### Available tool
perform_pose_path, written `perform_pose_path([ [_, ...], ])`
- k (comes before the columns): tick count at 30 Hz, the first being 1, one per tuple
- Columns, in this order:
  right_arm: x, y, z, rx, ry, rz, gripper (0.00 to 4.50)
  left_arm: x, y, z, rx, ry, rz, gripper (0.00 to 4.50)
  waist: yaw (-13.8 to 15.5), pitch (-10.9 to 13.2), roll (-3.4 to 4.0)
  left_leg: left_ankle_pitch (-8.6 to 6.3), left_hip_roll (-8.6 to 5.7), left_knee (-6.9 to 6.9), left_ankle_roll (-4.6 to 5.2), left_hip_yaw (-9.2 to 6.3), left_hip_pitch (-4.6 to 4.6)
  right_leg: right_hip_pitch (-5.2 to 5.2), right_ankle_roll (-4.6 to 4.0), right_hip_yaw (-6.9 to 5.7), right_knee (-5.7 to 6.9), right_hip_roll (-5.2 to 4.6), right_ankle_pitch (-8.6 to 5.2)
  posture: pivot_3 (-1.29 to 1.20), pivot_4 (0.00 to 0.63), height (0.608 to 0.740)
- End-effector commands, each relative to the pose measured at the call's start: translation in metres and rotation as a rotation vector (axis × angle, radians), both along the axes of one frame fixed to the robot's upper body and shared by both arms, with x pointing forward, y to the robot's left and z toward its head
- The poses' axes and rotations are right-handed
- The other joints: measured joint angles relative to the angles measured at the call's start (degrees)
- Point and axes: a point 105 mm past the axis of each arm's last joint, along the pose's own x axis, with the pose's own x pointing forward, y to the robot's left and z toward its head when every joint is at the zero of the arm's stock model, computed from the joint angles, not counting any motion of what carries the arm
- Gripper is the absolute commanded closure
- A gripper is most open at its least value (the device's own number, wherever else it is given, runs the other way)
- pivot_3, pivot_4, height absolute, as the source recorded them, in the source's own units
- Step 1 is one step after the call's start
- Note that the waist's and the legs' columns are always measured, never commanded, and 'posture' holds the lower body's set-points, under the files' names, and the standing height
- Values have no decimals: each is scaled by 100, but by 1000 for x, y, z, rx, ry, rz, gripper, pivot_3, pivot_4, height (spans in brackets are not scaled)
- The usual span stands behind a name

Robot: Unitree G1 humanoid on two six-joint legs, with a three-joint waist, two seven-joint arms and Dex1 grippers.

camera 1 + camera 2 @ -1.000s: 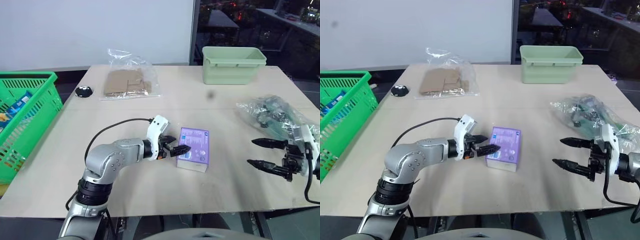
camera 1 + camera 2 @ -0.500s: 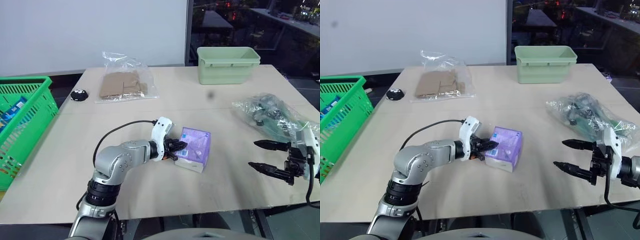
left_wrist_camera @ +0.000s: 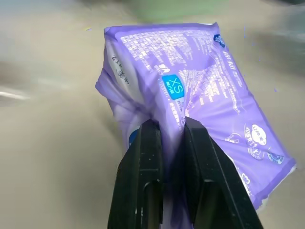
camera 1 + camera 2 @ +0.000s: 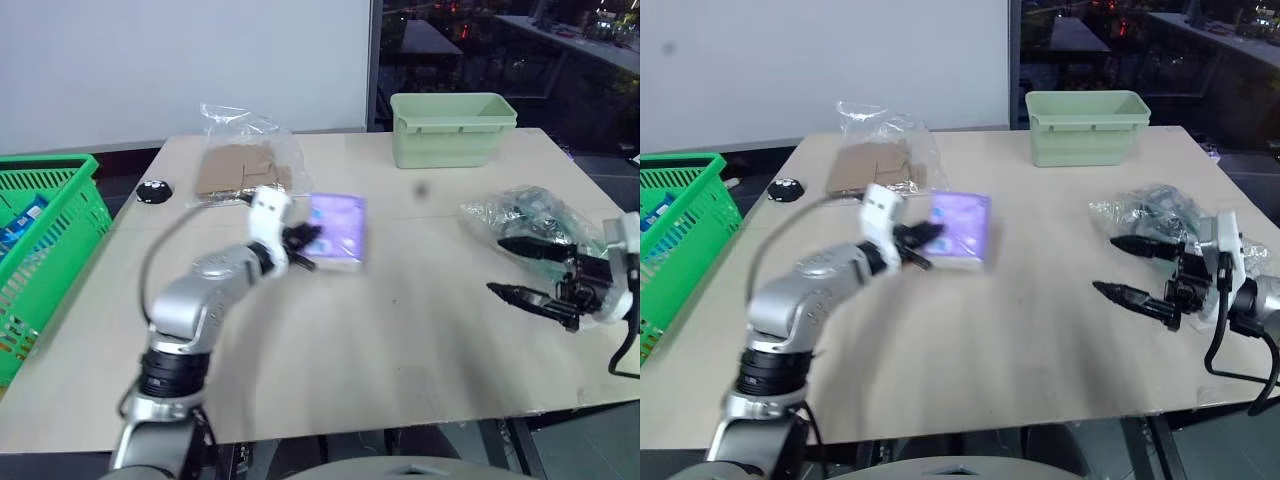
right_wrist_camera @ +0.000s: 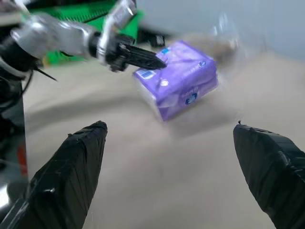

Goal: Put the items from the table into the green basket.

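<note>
Left gripper [image 3: 167, 131] fingers pinch the purple box [image 4: 338, 229], held clear above the bench [image 4: 400, 340]. Right gripper [image 4: 520, 268] fingers spread, beside the clear bag [image 4: 530, 212] at the right edge.

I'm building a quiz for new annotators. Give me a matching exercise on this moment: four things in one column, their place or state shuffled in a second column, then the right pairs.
Things:
1. purple pack
2. green basket
3. pale green tub
4. clear bag

Places or states:
A. on the table's far edge
B. pinched in the left end effector, off the table
C. beside the table, on the robot's left
D. lying on the table by the open right end effector

Pairs: 1-B, 2-C, 3-A, 4-D
</note>
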Motion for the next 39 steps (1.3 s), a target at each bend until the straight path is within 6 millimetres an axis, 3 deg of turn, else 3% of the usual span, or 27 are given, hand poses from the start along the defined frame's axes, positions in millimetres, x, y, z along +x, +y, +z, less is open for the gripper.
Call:
perform_pose_path([
  [1, -2, 22, 30, 61, -81, 98, 0, 12, 57, 70, 159, -277, 183, 4438, 19, 1, 0, 0, 0, 0, 0, -1, -5, -2, 1, -1, -4, -1, 1, -35, 0, 740],
  [5, 2, 40, 48, 84, -140, 172, 0, -3, 139, 129, 373, -431, 451, 4438, 43, 5, -7, -3, 0, -10, 4, -6, -23, -2, 2, -13, -34, -8, 2, -4, 0, 740],
  [10, 7, 50, 62, 143, -174, 224, 0, -41, 220, 166, 578, -490, 692, 4438, 178, 5, -8, -19, -4, -24, 26, 0, -28, -9, -11, -15, -40, -24, 10, 54, 0, 740],
  [13, 11, 54, 63, 143, -180, 243, 0, -58, 250, 174, 651, -478, 780, 4438, 313, 5, -8, -18, -3, -42, 26, 0, -38, -32, -14, -19, -35, -24, 11, 54, 0, 740],
  [18, 12, 57, 67, 155, -191, 267, 0, -80, 293, 152, 778, -363, 881, 4438, 550, 4, -8, -18, -2, -45, 26, 9, -37, -35, -15, -21, -34, -30, 11, 79, 0, 740],
  [23, 11, 56, 67, 152, -181, 272, 0, -88, 309, 128, 732, -317, 908, 4438, 681, -17, -43, -17, 7, -34, 24, 16, -39, -36, -16, -29, -31, -31, 11, 73, 0, 740],
  [27, 11, 55, 66, 150, -176, 269, 0, -85, 308, 122, 732, -304, 879, 2724, 678, -26, -56, -17, 7, -33, 24, 26, -39, -35, -18, -30, -31, -40, 12, 71, 0, 740],
  [30, 11, 55, 66, 151, -174, 267, 0, -83, 307, 123, 732, -312, 880, 1105, 658, -26, -57, -17, 9, -33, 24, 24, -39, -35, -18, -30, -29, -36, 13, 70, 0, 740],
  [33, 11, 55, 65, 151, -173, 265, 0, -81, 307, 120, 715, -295, 858, 23, 651, -24, -54, -17, 8, -34, 24, 25, -39, -36, -18, -30, -28, -35, 13, 69, 0, 740],
  [37, 11, 54, 65, 154, -170, 259, 0, -80, 304, 123, 661, -330, 842, 23, 645, -25, -55, -17, 9, -34, 24, 26, -39, -37, -18, -30, -26, -33, 13, 69, 0, 740],
  [39, 13, 53, 62, 149, -162, 249, 0, -71, 286, 131, 576, -424, 761, 23, 652, -25, -55, -17, 9, -34, 24, 25, -39, -37, -18, -30, -26, -34, 13, 69, 0, 740],
])
